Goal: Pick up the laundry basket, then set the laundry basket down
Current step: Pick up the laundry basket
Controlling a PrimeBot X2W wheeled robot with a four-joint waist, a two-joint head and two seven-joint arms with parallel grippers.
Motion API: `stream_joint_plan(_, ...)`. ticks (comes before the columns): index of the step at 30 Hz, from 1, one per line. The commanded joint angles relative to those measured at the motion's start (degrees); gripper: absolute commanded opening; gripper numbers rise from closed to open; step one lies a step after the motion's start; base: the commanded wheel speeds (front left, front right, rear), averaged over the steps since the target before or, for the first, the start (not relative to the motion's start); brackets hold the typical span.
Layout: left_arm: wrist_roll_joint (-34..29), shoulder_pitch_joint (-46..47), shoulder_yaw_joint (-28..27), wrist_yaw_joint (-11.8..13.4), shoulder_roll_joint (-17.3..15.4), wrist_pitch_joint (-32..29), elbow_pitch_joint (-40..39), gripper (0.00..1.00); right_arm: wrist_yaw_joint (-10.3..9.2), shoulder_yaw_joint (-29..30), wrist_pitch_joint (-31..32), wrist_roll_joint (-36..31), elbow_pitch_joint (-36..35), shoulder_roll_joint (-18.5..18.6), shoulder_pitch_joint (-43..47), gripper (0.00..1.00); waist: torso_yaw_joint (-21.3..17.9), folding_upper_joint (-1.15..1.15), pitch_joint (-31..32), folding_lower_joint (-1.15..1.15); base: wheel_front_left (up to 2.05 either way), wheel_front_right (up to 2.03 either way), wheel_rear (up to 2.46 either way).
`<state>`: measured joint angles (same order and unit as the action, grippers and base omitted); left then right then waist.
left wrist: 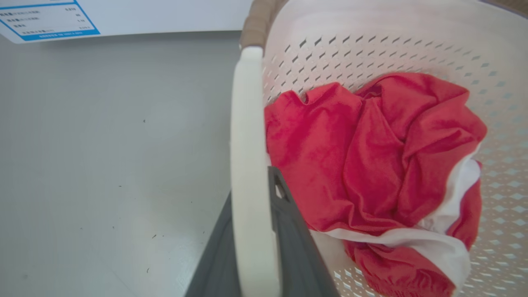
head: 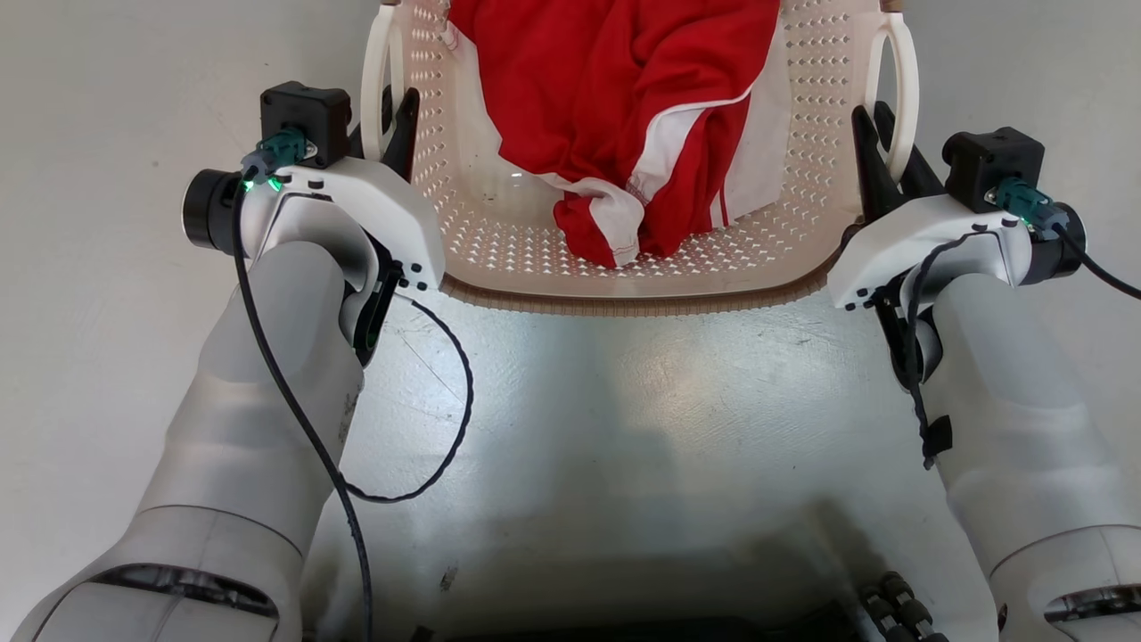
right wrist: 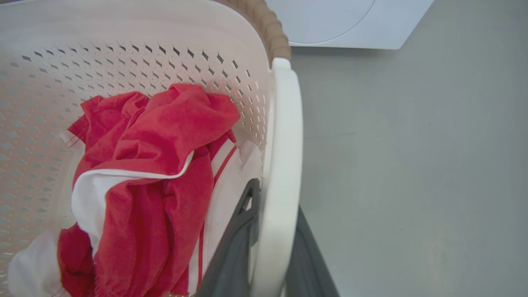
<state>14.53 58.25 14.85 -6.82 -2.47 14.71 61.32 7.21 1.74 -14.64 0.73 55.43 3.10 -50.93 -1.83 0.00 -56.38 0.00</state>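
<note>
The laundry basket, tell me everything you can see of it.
The laundry basket is cream-white plastic, rounded-rectangular, its walls perforated, with a brown woven-look rim and a white loop handle on each side. It is upright and holds a crumpled red and white garment. The left gripper clasps its left handle, the right gripper its right handle, a finger either side. Whether it rests on the grey floor is unclear.

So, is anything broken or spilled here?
Nothing stands out. The red and white cloth is crumpled but inside the laundry basket, and the left hand and right hand each straddle a handle.
</note>
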Motion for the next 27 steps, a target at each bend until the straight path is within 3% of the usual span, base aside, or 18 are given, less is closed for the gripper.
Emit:
stream_joint_plan(1, -0.31, -0.55, -0.34, -0.67, -1.98, 0.29, -0.81, 0.0, 0.28, -1.07, -0.36, 0.05, 0.36, -0.23, 1.41, 0.0, 0.08, 0.0, 0.09, 0.0, 0.0, 0.0, 0.0)
stream_joint_plan(17, 1.79, -4.61, -0.24, -0.63, -1.06, 0.29, 3.4, 0.0, 0.28, -2.28, -0.36, 1.28, 4.43, -0.23, 3.39, 0.0, 1.23, 0.0, 7.17, 0.0, 0.0, 0.0, 0.0)
stream_joint_plan(27, 3.21, -11.19, -1.14, -0.64, -1.11, 0.29, 7.33, 0.0, 0.28, -13.13, 0.71, 8.03, 10.3, -0.23, 6.17, 0.0, -0.33, 0.0, 18.99, 0.0, 0.0, 0.0, 0.0)
